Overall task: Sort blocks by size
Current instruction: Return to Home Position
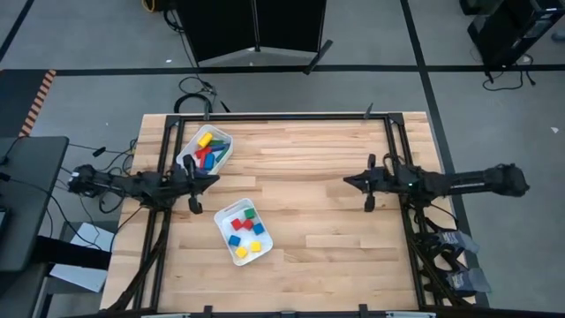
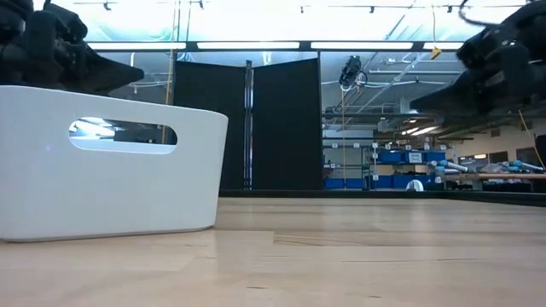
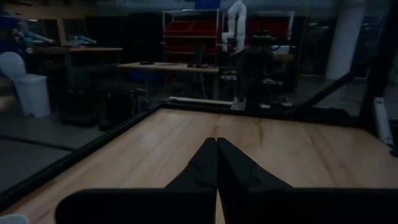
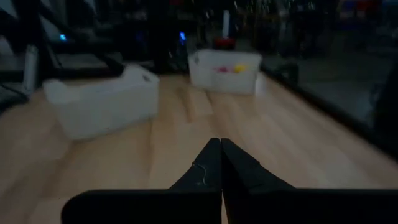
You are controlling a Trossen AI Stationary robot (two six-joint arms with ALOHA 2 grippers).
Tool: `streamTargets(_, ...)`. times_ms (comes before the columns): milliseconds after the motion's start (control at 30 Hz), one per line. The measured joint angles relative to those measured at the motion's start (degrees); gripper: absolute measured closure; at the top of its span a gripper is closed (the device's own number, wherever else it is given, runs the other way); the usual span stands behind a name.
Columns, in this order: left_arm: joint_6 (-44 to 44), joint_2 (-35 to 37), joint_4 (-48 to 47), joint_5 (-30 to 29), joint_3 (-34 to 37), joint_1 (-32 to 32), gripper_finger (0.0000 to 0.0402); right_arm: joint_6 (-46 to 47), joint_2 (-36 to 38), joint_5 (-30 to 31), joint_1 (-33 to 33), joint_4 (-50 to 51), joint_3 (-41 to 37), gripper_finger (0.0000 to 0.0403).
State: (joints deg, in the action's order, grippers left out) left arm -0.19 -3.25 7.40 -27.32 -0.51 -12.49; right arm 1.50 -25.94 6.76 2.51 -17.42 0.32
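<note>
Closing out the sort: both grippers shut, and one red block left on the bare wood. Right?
No. The high view shows no block on the wooden table; the blocks lie in the upper white bin and lower white bin. Left gripper and right gripper are shut.

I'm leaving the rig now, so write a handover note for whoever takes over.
Both jaws shut, holding nothing: left gripper hovers beside the upper white bin, right gripper over the right half of the table. The long blocks lie in the upper bin, small cubes in the lower white bin. No loose blocks show in the high view, so sorting looks done. Left: parking the arms.
</note>
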Motion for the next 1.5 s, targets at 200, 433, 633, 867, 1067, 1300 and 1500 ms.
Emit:
streamTargets(200, 0.64, 3.22, -3.73, 6.06, -0.07, -0.01, 0.0397, 1.13, 18.65, -0.28, -1.67, 15.63, 0.03, 0.0400)
streamTargets(433, 0.01, 3.26, -4.96, 9.12, -0.17, -0.01, 0.0395, 2.92, 25.51, -6.03, -2.87, 16.54, 0.09, 0.0393)
streamTargets(633, -0.19, 3.18, -4.87, 7.70, -0.20, 0.04, 0.0385, 2.94, 25.16, -6.36, -2.87, 16.34, 0.09, 0.0365)
streamTargets(867, -0.21, 3.18, -3.35, 7.70, -0.09, 0.04, 0.0383, 2.90, 25.18, -6.36, -2.87, 16.08, 0.09, 0.0358)
streamTargets(1067, -0.23, 3.18, -3.25, 7.70, -0.09, 0.04, 0.0383, 2.88, 25.18, -6.38, -2.87, 16.01, 0.09, 0.0361)
streamTargets(1300, -0.26, 3.18, -3.06, 7.75, -0.09, 0.04, 0.0383, 2.88, 25.16, -6.38, -2.87, 15.88, 0.09, 0.0359)
streamTargets(1500, -0.26, 3.18, -3.05, 7.80, -0.09, 0.04, 0.0383, 2.88, 25.16, -6.38, -2.87, 15.88, 0.09, 0.0361)
